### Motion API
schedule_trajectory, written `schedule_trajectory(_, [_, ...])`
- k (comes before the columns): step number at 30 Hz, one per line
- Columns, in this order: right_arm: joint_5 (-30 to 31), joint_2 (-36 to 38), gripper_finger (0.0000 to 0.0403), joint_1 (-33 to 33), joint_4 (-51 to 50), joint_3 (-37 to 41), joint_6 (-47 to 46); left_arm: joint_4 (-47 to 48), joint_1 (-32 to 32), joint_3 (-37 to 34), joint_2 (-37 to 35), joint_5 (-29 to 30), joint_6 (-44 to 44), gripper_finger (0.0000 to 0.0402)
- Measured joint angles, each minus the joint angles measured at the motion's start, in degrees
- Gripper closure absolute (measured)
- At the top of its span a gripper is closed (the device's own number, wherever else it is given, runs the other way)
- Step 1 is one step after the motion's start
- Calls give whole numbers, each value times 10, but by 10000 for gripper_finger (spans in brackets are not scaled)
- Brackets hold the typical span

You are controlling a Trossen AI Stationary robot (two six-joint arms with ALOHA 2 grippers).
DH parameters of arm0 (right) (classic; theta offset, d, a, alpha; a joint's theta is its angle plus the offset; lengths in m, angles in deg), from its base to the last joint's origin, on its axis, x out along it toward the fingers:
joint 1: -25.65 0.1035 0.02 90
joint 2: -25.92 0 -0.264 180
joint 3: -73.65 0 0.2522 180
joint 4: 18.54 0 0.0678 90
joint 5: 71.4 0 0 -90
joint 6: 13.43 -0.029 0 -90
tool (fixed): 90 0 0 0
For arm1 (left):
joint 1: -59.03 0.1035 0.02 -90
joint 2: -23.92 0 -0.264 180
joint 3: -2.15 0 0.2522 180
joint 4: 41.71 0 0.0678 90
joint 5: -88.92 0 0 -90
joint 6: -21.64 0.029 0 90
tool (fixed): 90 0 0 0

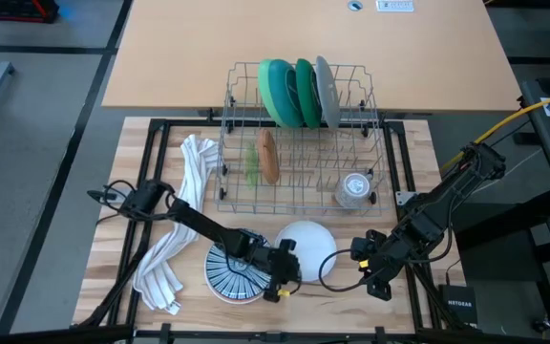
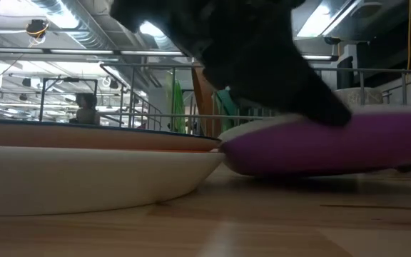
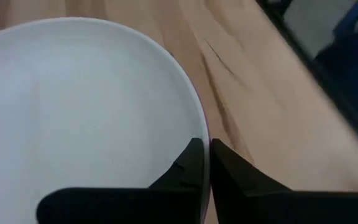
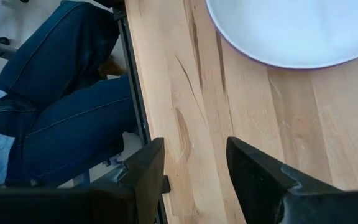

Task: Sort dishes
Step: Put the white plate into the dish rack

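On the wooden counter (image 1: pixel 390 287), I am pinching my left gripper (image 3: pixel 207 163) onto the white-and-purple bowl's (image 1: pixel 306 247) rim at its seven o'clock edge, and next I judge I'm lifting it toward the rack (image 1: pixel 299 182) at twelve o'clock, while my right gripper (image 4: pixel 194 163) is waiting partly open.

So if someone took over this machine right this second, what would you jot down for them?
Left claw: shut on the rim of the white bowl, which is purple outside, at the table's front.
Right claw: open, empty, over bare wood beside that bowl.
Done: four dishes, three green plates and a grey plate, stand in the wire rack.
Left: the white bowl and the striped plate beside it.
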Motion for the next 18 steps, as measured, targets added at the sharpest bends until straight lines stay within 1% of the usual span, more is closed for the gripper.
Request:
schedule_trajectory(2, [0,0,224,0,0,0,0,-15,4,0,0,-19,-37,398])
schedule_trajectory(3, [0,0,224,0,0,0,0,-15,6,0,-1,-18,-41,398])
schedule_trajectory(5, [0,0,224,0,0,0,0,2,5,0,-1,9,-51,398])
schedule_trajectory(6, [0,0,224,0,0,0,0,11,5,0,-1,29,-67,399])
schedule_trajectory(7, [0,0,224,0,0,0,0,16,5,0,-1,35,-88,399])
schedule_trajectory(9, [0,0,223,0,0,0,0,15,10,0,-1,13,-119,400])
schedule_trajectory(12, [0,0,224,0,0,0,0,-7,20,0,-1,-65,-141,400])
schedule_trajectory(13, [0,0,224,0,0,0,0,-16,22,0,-1,-80,-145,400])
schedule_trajectory(18, [0,0,224,0,0,0,0,-23,18,0,0,-80,-151,400])
